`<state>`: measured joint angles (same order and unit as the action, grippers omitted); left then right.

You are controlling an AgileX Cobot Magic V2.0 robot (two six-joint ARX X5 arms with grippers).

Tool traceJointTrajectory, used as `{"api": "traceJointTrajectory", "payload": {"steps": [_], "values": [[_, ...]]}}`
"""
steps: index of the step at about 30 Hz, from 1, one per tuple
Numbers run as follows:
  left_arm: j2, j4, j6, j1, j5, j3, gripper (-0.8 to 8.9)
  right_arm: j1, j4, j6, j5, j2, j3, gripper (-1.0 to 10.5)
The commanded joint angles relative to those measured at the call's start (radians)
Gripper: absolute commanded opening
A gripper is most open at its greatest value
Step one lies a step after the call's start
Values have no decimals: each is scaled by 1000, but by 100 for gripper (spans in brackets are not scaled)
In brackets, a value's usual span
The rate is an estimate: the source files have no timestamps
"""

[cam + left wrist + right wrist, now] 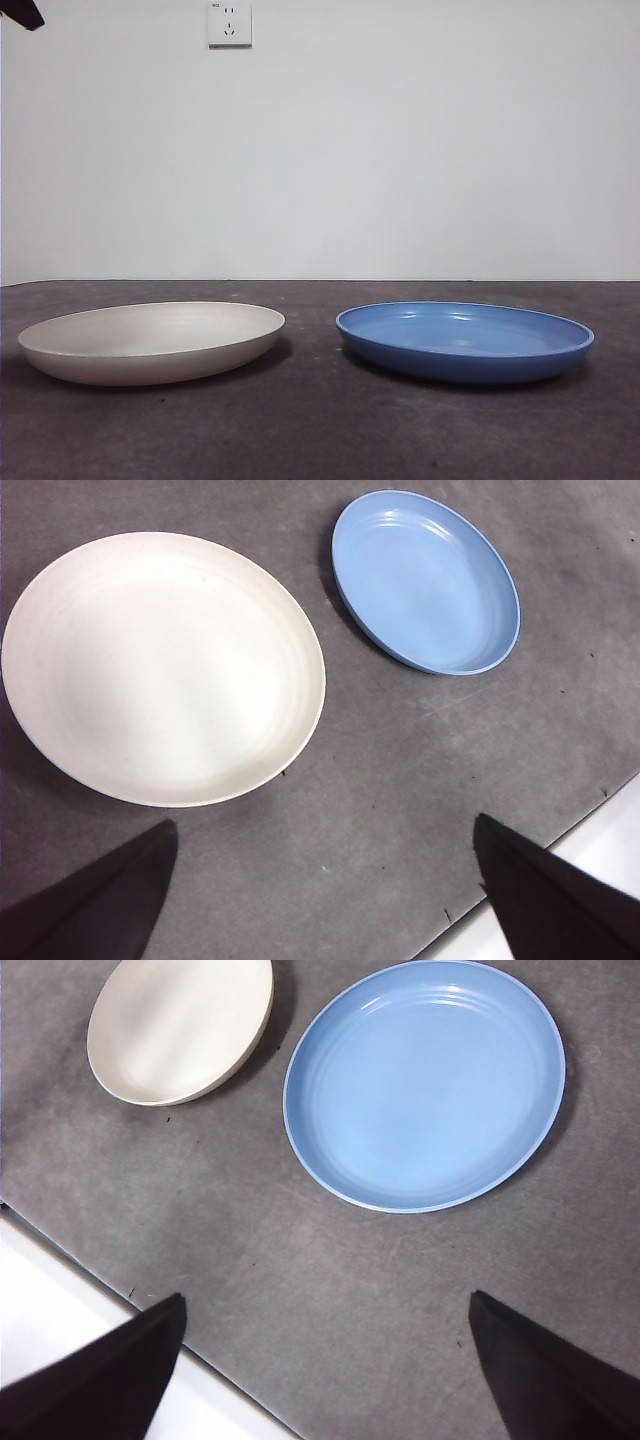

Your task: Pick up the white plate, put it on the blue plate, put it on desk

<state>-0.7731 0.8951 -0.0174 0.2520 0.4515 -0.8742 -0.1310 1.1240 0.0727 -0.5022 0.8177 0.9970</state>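
Note:
The white plate (152,342) lies flat on the desk (320,430) at the left, and the blue plate (464,341) lies beside it at the right, a small gap between them. The left wrist view shows the white plate (162,668) near and the blue plate (426,580) farther off. The right wrist view shows the blue plate (424,1084) near and the white plate (180,1028) farther off. My left gripper (325,880) is open, high above the desk, short of the white plate. My right gripper (325,1360) is open, high above the desk, short of the blue plate. Both hold nothing.
A white wall with a socket (229,23) stands behind the desk. A black arm tip (22,13) shows at the top left corner. The desk's edge with a white floor beyond shows in both wrist views (560,880) (60,1280).

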Motion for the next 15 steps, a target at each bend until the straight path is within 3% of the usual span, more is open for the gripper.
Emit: {"api": "traceJointTrajectory", "payload": {"steps": [1,9,15], "values": [[-11,-18,-15,4,-2,-19,491,-5,-10,-10,-2,4,19,468],[-111,-148,-115,3,-145,-25,468,-5,-24,-13,-3,4,19,467],[-305,-180,-97,2,-237,-78,465,-5,-24,-14,-3,4,19,467]]}}
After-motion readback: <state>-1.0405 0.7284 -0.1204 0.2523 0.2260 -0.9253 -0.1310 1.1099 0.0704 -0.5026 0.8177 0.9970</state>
